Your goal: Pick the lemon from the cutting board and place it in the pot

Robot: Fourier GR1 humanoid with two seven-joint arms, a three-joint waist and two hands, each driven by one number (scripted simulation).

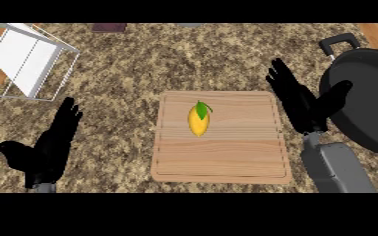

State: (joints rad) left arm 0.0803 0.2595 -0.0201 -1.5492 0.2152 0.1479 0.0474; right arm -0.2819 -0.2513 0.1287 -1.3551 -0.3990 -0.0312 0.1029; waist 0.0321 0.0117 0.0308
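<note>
— Where's the lemon?
— On the wooden cutting board, up from its middle, untouched.
— The hands?
— Right hand spread open between board and black pot. Left hand open too, well left of the board, over the bench.

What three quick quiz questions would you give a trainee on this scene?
1. True or false: the lemon lies in the pot.
2. Which is nearer the pot: A left hand, B right hand?
3. Fill in: the lemon rests on the ____.
Key: 1 false; 2 B; 3 board.
</note>
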